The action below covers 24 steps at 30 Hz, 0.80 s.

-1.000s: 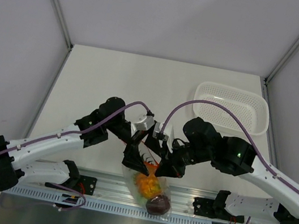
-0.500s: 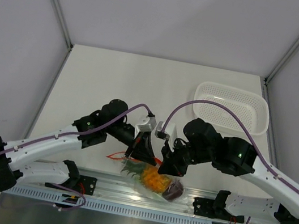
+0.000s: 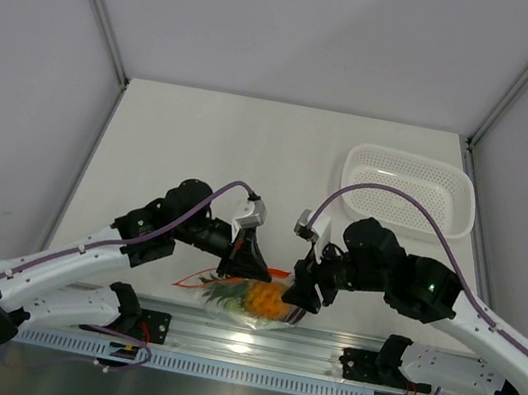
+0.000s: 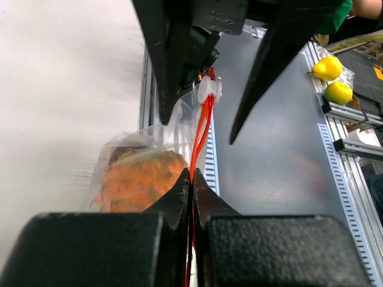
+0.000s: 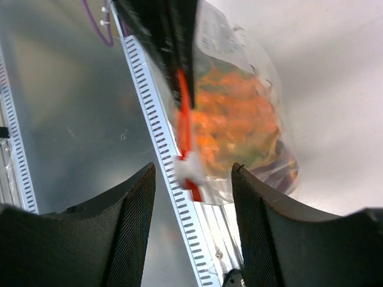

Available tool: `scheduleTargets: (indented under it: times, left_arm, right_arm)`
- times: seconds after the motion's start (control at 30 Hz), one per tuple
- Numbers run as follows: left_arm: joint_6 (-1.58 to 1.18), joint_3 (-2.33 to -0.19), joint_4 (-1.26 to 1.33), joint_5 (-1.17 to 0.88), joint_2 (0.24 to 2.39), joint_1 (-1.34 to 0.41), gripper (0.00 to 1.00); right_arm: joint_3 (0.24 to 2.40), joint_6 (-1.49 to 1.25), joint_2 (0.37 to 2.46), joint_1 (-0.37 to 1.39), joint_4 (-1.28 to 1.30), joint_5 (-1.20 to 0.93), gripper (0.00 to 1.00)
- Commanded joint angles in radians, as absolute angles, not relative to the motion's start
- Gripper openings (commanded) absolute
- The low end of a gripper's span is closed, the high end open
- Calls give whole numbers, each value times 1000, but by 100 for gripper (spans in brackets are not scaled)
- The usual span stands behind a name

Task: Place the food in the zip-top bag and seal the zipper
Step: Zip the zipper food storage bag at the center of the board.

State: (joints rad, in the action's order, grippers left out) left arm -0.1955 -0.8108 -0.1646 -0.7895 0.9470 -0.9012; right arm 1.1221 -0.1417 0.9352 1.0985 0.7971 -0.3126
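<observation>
One zip-top bag (image 3: 243, 308), filled, at the near edge of the surface (image 3: 201, 147), between two pincers.
The left pincer (image 4: 191, 192) is pressed together on the zipper (image 4: 200, 128), one red-orange strip. The right pincer (image 5: 192, 173) is spread, with one white slider (image 5: 189, 167) between its fingers and no contact visible. In the bag: one orange pineapple (image 5: 236, 122), one dark round fruit (image 5: 281, 173). One white perforated basket (image 3: 414, 162) sits far right, well apart. The surface is white, with one metal rail (image 3: 221, 334) along its near edge; walls (image 3: 303, 22) pale grey.

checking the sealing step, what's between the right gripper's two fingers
The white slider on the red-orange zipper strip of the clear plastic bag, touching neither black finger; right wrist view shows it.
</observation>
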Motion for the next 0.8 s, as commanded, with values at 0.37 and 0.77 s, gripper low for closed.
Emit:
scheduleTargets:
  times: [0.37, 0.77]
  left_arm:
    - [-284, -732, -8, -785, 891, -900, 1]
    - [-342, -684, 75, -802, 854, -851, 1]
  right_arm:
    - [894, -178, 848, 851, 357, -698, 31]
    - [830, -210, 828, 804, 314, -779, 27]
